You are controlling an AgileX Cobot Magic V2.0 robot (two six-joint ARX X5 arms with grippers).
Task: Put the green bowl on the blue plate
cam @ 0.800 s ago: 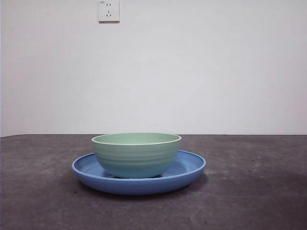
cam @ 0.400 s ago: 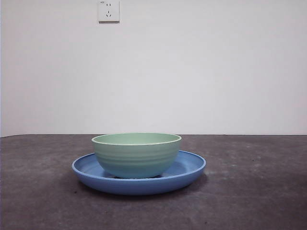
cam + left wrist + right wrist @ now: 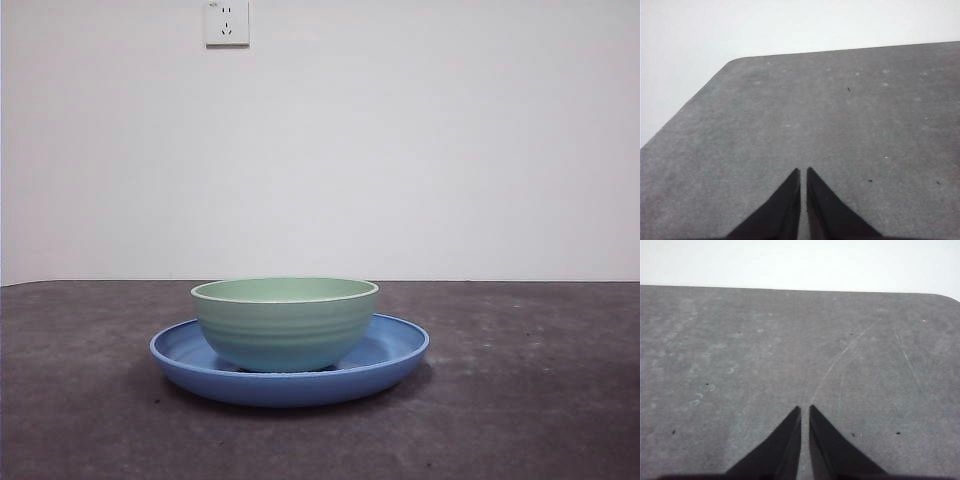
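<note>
The green bowl (image 3: 285,322) stands upright inside the blue plate (image 3: 395,352) at the middle of the table in the front view, resting a little left of the plate's centre. No arm shows in that view. My left gripper (image 3: 803,172) is shut over bare grey table with nothing in it; neither bowl nor plate shows in its view. My right gripper (image 3: 805,411) is likewise shut above bare table, away from both objects.
The dark grey tabletop (image 3: 520,400) spreads around the plate. A white wall with a power socket (image 3: 227,22) stands behind. The left wrist view shows the table's rounded corner (image 3: 735,62); a table corner (image 3: 945,296) also shows in the right wrist view.
</note>
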